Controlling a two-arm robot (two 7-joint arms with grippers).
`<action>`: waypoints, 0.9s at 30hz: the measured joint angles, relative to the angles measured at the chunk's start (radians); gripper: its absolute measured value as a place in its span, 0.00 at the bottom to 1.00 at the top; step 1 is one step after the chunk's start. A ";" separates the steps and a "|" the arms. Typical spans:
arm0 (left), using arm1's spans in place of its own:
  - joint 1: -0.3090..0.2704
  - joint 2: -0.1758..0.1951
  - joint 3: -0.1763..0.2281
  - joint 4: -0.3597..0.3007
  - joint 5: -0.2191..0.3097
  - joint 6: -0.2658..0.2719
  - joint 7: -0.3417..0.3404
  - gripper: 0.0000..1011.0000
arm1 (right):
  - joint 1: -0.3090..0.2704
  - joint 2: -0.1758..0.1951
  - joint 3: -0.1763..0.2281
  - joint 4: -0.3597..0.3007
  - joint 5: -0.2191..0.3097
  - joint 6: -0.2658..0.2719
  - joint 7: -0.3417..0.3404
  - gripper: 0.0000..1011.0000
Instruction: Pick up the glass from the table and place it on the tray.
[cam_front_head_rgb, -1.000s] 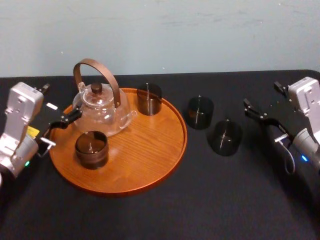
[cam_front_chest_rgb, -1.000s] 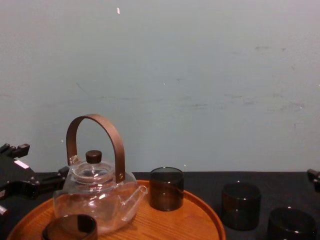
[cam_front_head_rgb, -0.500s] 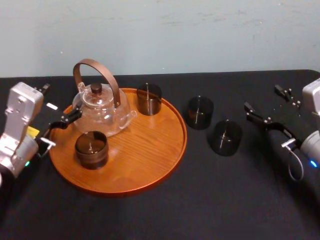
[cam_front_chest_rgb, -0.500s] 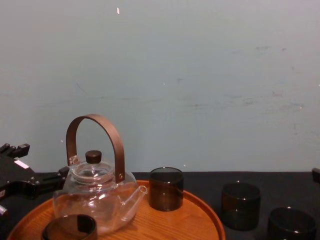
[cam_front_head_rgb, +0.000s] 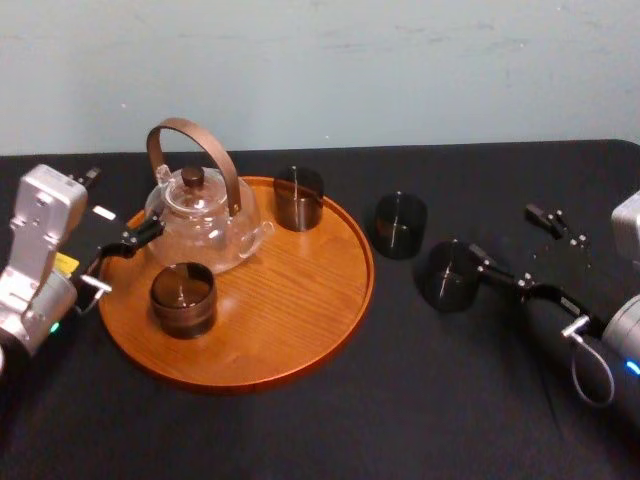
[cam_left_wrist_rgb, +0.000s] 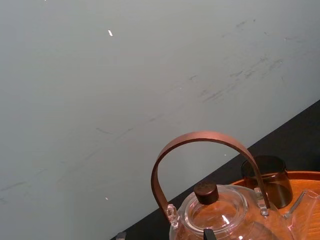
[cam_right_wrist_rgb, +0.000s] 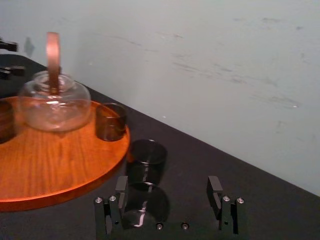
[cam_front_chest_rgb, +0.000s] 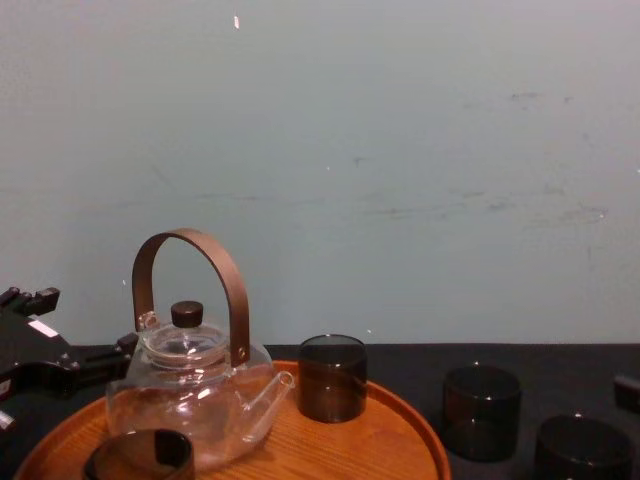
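Two dark smoky glasses stand on the black table to the right of the round wooden tray: a farther glass and a nearer glass. My right gripper is open and higher than the glasses, one finger still short of the nearer glass's right side. In the right wrist view that nearer glass sits just inside one finger of the right gripper, the farther glass beyond it. My left gripper rests open at the tray's left edge beside the teapot.
On the tray stand a clear glass teapot with a brown arched handle and two more dark glasses, one at the back and one at the front left. A pale wall runs behind the table's far edge.
My right gripper has swung in from the far right toward the nearer glass on the table, staying open. The left arm, tray and glasses have not moved.
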 joint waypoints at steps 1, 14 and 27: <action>0.000 0.000 0.000 0.000 0.000 0.000 0.000 0.99 | -0.008 0.002 0.002 -0.008 0.002 0.000 0.004 0.99; 0.000 0.000 0.000 0.000 0.000 0.000 0.000 0.99 | -0.058 -0.004 0.024 -0.044 0.014 0.020 0.051 0.99; 0.000 0.000 0.000 0.000 0.000 0.000 0.000 0.99 | -0.047 -0.038 0.038 0.003 0.036 0.072 0.107 0.99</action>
